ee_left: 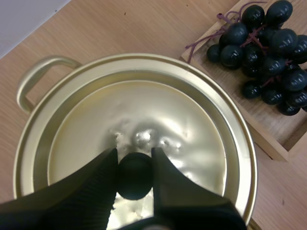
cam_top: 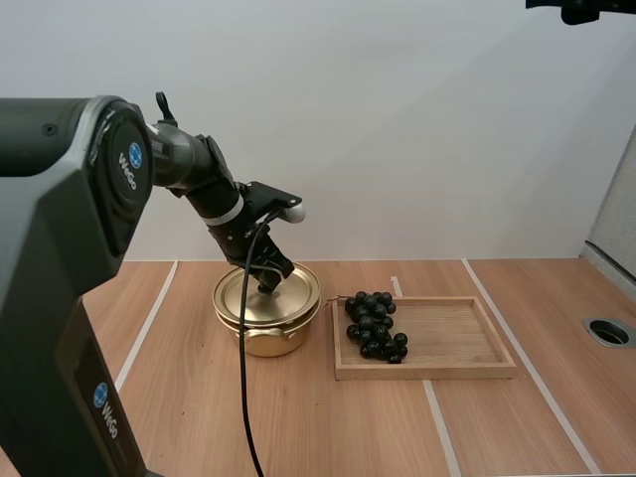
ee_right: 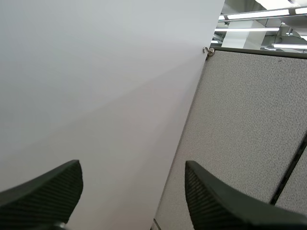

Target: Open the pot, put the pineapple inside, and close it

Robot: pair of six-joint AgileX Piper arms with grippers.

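A golden pot (cam_top: 266, 336) stands on the wooden table with its lid (cam_top: 238, 296) held just above it. My left gripper (cam_top: 268, 281) reaches down onto the lid's centre. Seen from the left wrist, the left gripper (ee_left: 134, 158) is shut on the lid's black knob (ee_left: 135, 179), with one finger on each side of it, and the lid (ee_left: 144, 110) is just above the pot's rim. A bunch of dark grapes (cam_top: 375, 324) lies at the left end of a wooden tray (cam_top: 457, 333), just right of the pot. My right gripper (ee_right: 132, 167) is open, holds nothing and faces a white wall.
The pot's looped handle (ee_left: 38, 76) sticks out on the side away from the tray (ee_left: 268, 141). The grapes (ee_left: 268, 52) lie close to the pot's rim. A round metal-ringed hole (cam_top: 609, 331) is set in the table at the far right.
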